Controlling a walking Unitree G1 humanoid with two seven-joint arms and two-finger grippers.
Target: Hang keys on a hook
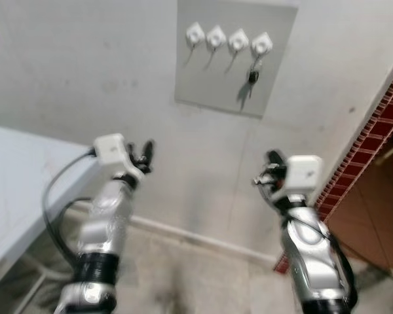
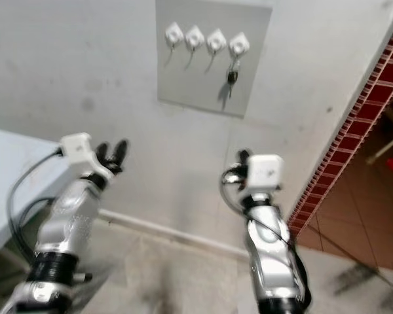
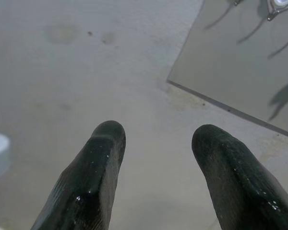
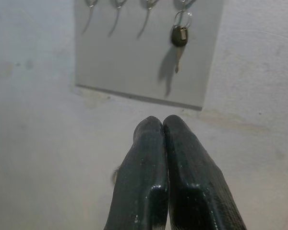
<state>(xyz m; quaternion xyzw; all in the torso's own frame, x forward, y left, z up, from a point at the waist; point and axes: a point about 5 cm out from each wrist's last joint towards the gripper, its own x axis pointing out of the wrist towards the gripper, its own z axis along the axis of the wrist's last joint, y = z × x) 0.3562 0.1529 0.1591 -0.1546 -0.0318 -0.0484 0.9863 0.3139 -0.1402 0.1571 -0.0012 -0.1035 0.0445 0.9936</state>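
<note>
You face a pale wall with a grey panel (image 1: 236,59) mounted high on it, carrying a row of four white hooks (image 1: 228,39). The key (image 1: 253,78) hangs from the rightmost hook (image 1: 261,44), dangling against the panel with its shadow just beside it. Your left gripper (image 1: 144,156) is raised in front of the wall, below and left of the panel, its two black fingers (image 3: 96,172) spread apart and holding nothing. Your right gripper (image 1: 268,171) is raised below the panel, to its right, with its fingers (image 4: 149,172) pressed together and nothing between them. A white tabletop (image 1: 19,183) sits at your left, and a red brick edge (image 1: 373,131) runs down the right.
</note>
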